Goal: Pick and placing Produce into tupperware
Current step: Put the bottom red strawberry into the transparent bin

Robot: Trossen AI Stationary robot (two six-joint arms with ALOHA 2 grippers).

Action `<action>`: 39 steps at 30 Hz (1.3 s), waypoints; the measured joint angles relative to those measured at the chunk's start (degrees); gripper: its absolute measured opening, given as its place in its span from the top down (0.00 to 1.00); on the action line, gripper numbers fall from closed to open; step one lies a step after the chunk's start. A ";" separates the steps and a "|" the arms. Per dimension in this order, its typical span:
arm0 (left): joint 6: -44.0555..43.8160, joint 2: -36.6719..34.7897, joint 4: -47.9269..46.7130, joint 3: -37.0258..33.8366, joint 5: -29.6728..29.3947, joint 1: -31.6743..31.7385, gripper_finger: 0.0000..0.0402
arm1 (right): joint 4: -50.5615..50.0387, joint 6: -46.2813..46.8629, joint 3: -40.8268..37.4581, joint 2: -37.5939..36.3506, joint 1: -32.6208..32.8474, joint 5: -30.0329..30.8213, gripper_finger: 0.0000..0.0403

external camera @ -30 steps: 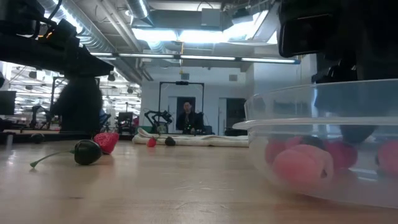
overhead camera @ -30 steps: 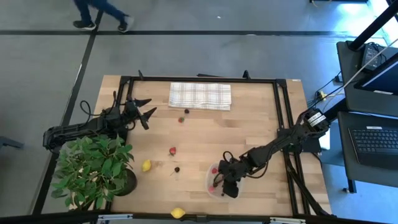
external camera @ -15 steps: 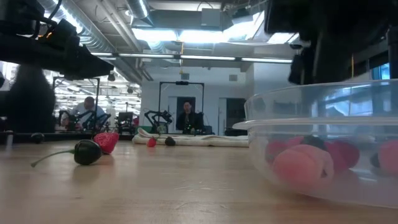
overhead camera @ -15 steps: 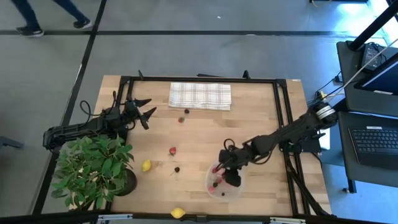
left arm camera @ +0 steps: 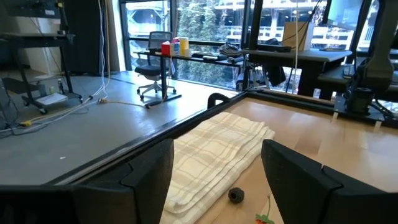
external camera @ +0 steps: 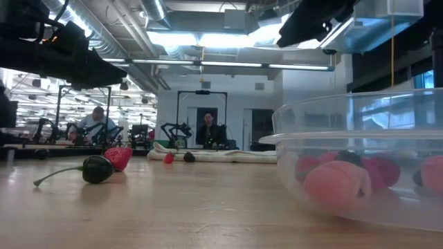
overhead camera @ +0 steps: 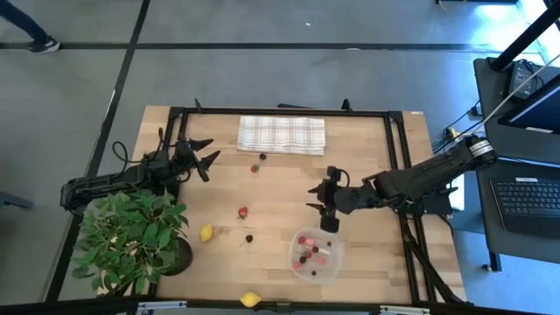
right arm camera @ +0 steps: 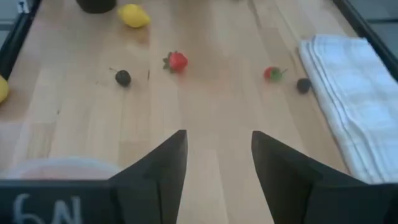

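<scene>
While the tupperware (overhead camera: 316, 255) is sitting on the surface (overhead camera: 280, 188) just beside and below the right gripper (overhead camera: 322, 199), already holding several red pieces, that gripper's jaws are hanging spread and empty, facing the loose produce. Ahead of those jaws the red berry (right arm camera: 176, 61) and the dark berry (right arm camera: 123, 77) are lying nearest, with the lemon (right arm camera: 136, 15) beyond them. Though the left gripper (overhead camera: 202, 156), jaws spread too, is waiting near the cloth (overhead camera: 281, 135) beside two other berries, the right arm is looking better placed for the middle pair.
</scene>
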 joint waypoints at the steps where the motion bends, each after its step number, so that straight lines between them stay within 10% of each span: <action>1: -0.43 0.00 0.00 0.01 0.02 0.00 0.41 | -0.08 -0.50 0.00 -0.36 -0.12 0.08 0.55; 25: -0.88 0.00 0.02 0.02 0.00 0.02 0.41 | 55.49 -6.47 -50.12 -24.56 -9.70 -0.22 0.55; 39: 5.54 0.00 3.21 0.00 14.95 -0.24 0.38 | 65.51 -6.48 -56.35 -24.53 -9.68 -0.20 0.55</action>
